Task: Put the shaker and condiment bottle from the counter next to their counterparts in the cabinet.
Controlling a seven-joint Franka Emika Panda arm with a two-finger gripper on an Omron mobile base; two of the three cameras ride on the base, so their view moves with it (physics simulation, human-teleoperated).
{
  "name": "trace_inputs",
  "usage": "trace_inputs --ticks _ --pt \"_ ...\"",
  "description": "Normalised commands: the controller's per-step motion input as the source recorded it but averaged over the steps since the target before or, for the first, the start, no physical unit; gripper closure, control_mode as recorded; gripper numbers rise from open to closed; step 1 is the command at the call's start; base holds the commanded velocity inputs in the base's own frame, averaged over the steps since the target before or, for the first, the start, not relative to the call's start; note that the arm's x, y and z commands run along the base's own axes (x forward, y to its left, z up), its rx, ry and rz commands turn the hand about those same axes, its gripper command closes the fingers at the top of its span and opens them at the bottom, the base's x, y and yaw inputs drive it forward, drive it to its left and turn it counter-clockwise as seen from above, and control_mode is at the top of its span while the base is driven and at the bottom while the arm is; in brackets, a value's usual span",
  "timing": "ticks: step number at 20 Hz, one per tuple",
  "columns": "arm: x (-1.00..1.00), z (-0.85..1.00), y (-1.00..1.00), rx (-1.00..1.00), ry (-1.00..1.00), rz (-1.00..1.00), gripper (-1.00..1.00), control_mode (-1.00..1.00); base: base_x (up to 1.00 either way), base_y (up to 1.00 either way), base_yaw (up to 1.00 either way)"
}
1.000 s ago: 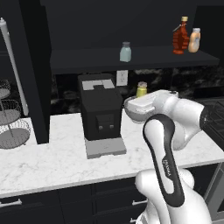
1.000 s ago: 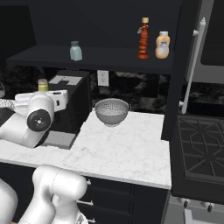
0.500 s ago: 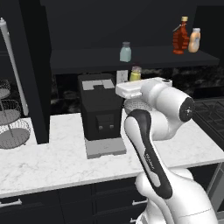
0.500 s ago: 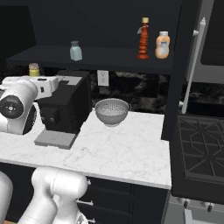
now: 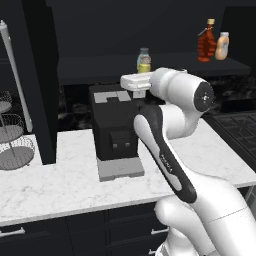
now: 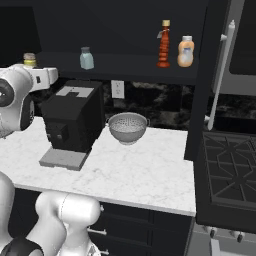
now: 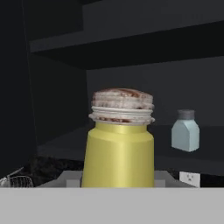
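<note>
Carrying the yellow shaker (image 7: 119, 148) clamped in the gripper (image 5: 144, 75) toward the cabinet shelf (image 5: 100, 66), next setting it beside the glass shaker (image 7: 185, 131).

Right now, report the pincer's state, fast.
Pincer: closed on the yellow shaker, carried upright at shelf height, near the pale blue-green shaker.

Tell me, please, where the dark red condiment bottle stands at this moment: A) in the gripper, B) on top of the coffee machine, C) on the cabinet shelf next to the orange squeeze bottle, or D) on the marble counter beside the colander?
C: the condiment bottle stands upright on the cabinet shelf, right beside the orange squeeze bottle.
</note>
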Motion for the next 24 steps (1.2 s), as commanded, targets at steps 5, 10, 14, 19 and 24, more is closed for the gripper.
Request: trace_inputs --ticks 5,10,14,19,24 --pt "0.03 0.08 0.07 -0.03 0.04 0.0 1.0 -1.0 0.0 0.0 0.0" --pt "0.2 0.04 0.16 0.0 0.03 -0.12 1.0 -1.0 0.0 0.0 0.0" --pt "0.22 0.21 0.01 0.0 0.06 -0.13 1.0 -1.0 0.0 0.0 0.0" --pt "0.15 0.18 0.0 0.0 0.04 -0.14 1.0 -1.0 0.0 0.0 0.0" --pt "0.01 0.0 0.0 0.0 0.0 0.0 1.0 -1.0 0.0 0.0 0.0"
